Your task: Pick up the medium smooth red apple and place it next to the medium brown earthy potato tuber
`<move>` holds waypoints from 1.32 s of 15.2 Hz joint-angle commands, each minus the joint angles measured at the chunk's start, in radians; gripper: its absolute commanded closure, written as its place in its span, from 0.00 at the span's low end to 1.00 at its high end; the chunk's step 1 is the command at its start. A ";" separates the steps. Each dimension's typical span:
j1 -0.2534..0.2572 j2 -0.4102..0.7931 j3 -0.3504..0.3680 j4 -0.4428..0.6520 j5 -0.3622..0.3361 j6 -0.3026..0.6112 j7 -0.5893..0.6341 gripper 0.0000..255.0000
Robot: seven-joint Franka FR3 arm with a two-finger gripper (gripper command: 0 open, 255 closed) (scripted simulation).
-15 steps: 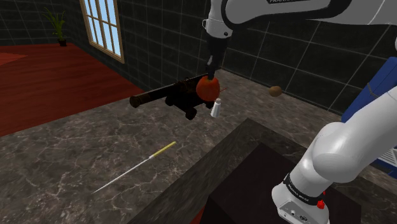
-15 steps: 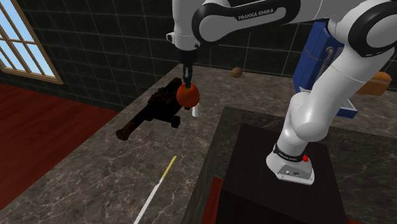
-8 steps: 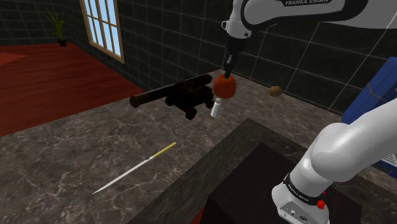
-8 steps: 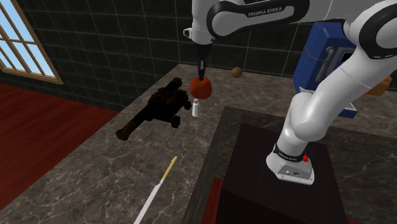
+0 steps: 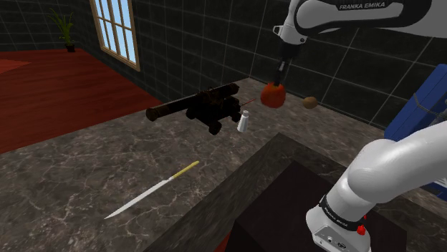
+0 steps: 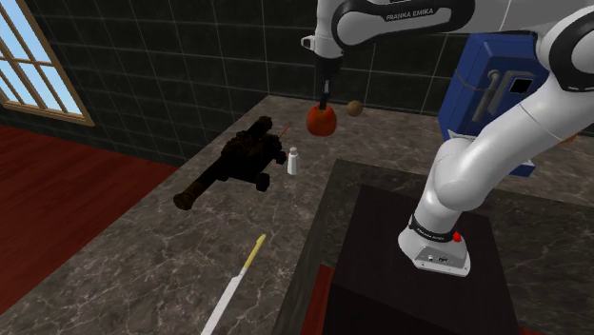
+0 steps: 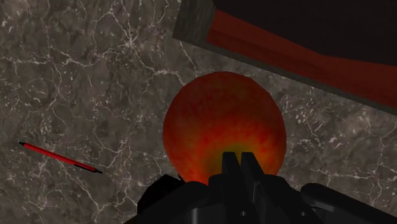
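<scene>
Above the dark marble counter (image 5: 64, 179) we see the black gripper (image 5: 277, 80) clamped on the top of the red apple (image 5: 272, 95), which hangs clear of the surface. In the shoulder view the apple sits between a small white bottle (image 5: 243, 122) and the brown potato (image 5: 309, 102), apart from both. Further to that view's left we find a dark toy cannon (image 5: 193, 107), and nearer the camera a yellow-handled knife (image 5: 150, 190).

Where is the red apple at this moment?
In the shoulder view the red apple hangs in the gripper above the counter, between the small white bottle on its left and the brown potato on its right.
</scene>
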 commanded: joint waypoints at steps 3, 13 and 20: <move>-0.035 -0.022 -0.075 -0.020 -0.029 0.011 -0.095 1.00; -0.112 -0.005 -0.273 0.018 -0.092 0.031 -0.342 1.00; -0.145 0.077 -0.424 0.109 -0.099 0.052 -0.526 1.00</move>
